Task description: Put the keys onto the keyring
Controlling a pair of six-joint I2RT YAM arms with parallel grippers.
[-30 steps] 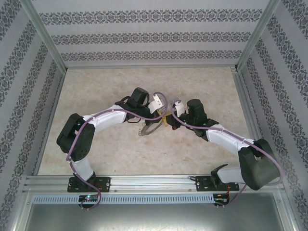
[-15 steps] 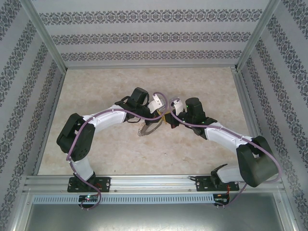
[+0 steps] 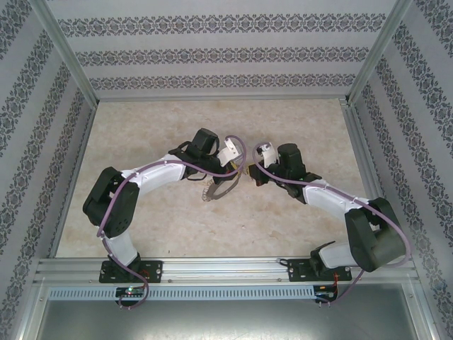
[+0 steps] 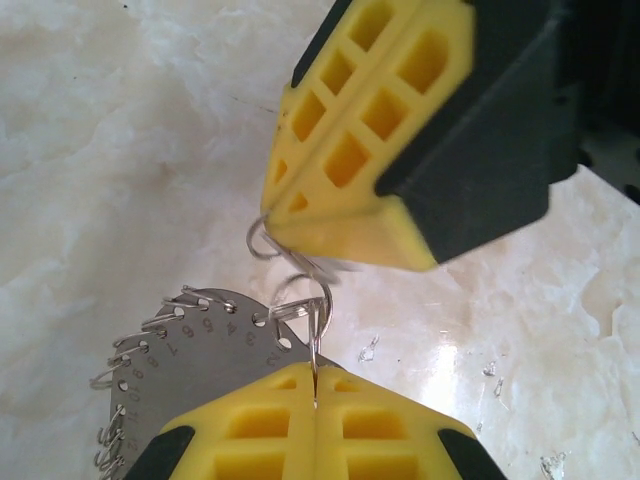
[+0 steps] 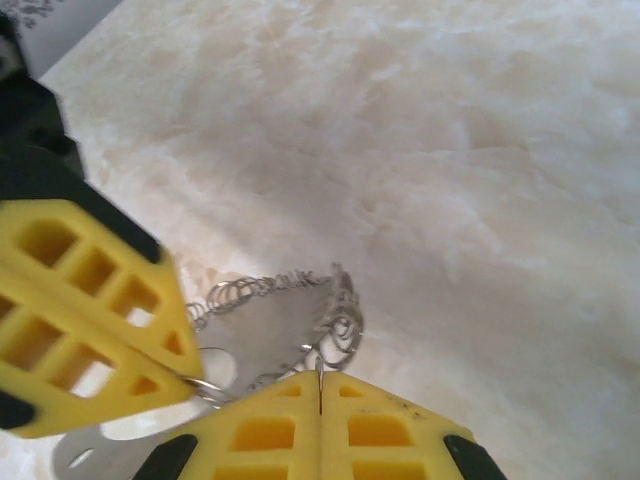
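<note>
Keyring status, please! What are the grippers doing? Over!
Left gripper shut, pinching a wire loop on the keyring. Right gripper shut on a linked loop. Stray wire bits on the table, nothing blocking. Over.

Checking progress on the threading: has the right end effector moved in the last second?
Yes, slightly: the right end effector has shifted rightward, toward the table's right rail.

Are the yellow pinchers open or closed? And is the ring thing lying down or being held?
left gripper, shut, pinching a thin wire loop at the keyring's rim.
right gripper, shut, pinching another wire loop, not on the rim.
keyring, held by the left gripper at one of its loops; seems lifted off the table.
</note>
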